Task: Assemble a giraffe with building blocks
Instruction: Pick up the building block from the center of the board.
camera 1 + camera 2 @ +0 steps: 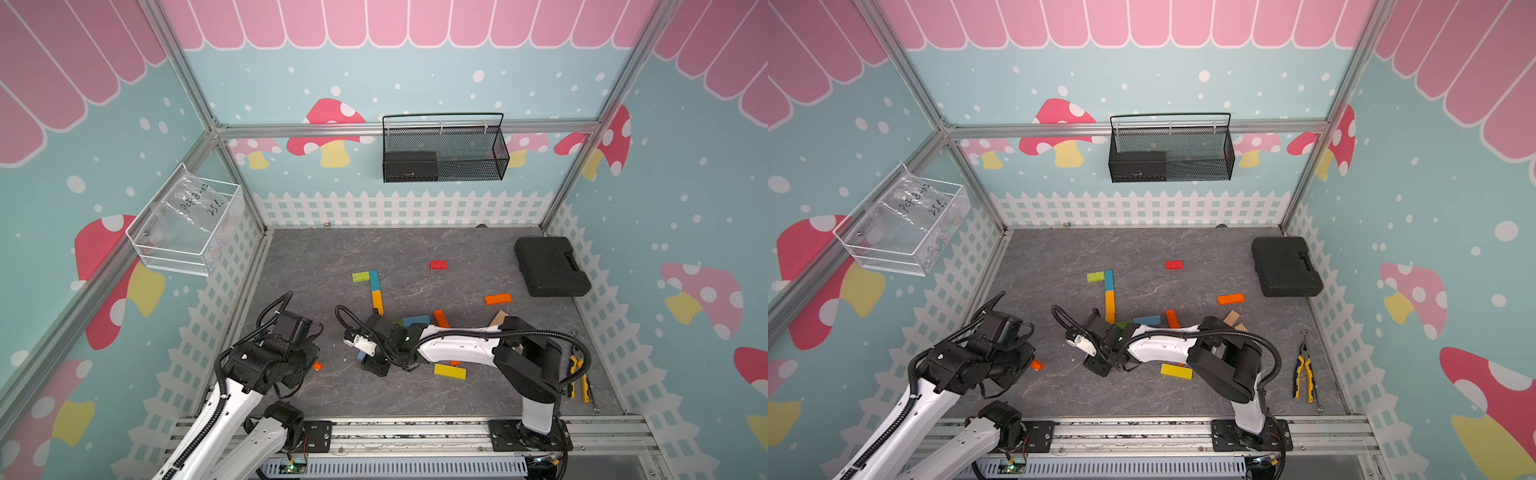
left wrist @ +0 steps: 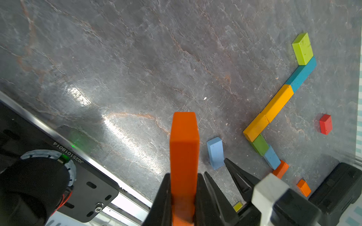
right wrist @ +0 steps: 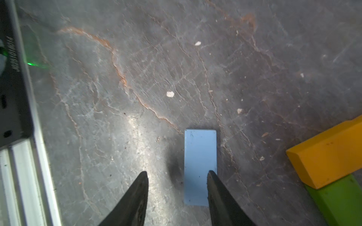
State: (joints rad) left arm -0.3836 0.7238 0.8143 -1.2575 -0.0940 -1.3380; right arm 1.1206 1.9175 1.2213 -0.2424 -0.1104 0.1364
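Note:
My left gripper [image 2: 183, 176] is shut on an orange block [image 2: 184, 148], which sticks out past the fingertips; its tip shows in both top views [image 1: 317, 366] [image 1: 1037, 365]. My right gripper [image 3: 177, 173] is open over the table, and a light blue block [image 3: 199, 156] lies flat just beyond its fingertips. Behind it runs a laid-out chain of blocks: lime green [image 1: 360, 276], teal [image 1: 374, 280], yellow-orange [image 1: 377, 301], then blue [image 1: 415, 321] and orange [image 1: 441, 318]. Loose red [image 1: 438, 264], orange [image 1: 497, 299], yellow [image 1: 449, 371] and tan [image 1: 500, 318] blocks lie around.
A black plastic case [image 1: 550, 266] sits at the back right corner. Pliers [image 1: 1304, 372] lie by the right wall. A black mesh basket [image 1: 444, 149] and a white wire basket [image 1: 187, 224] hang on the walls. The metal rail [image 1: 415, 432] bounds the front.

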